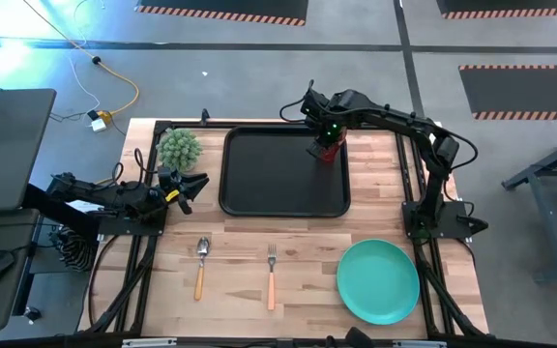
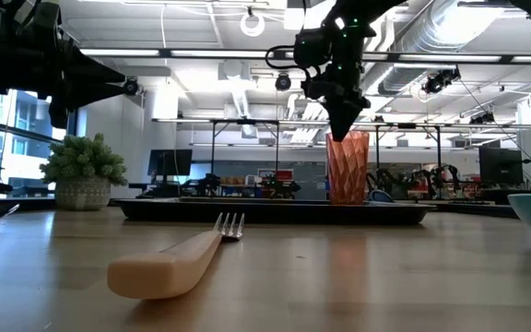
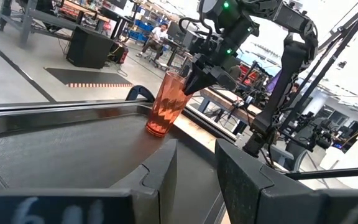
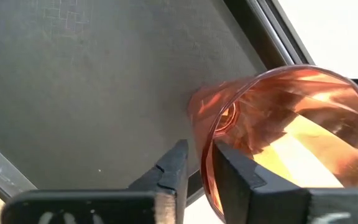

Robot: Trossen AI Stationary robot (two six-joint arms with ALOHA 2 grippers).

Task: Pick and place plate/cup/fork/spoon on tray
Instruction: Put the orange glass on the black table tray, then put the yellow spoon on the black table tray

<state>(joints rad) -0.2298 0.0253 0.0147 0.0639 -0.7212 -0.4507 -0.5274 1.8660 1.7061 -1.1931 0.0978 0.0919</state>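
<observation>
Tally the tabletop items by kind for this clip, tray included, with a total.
Tray: 1
Cup, on the tray at the right gripper: 1
Plate: 1
Fork: 1
Spoon: 1
Potted plant: 1
Total: 6

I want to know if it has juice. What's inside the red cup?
Nothing shows inside the cup: the right wrist view looks in and sees only its bare red walls and bottom. One finger of the right gripper dips over the rim, hiding a bit of wall. It stands on the tray.
</observation>
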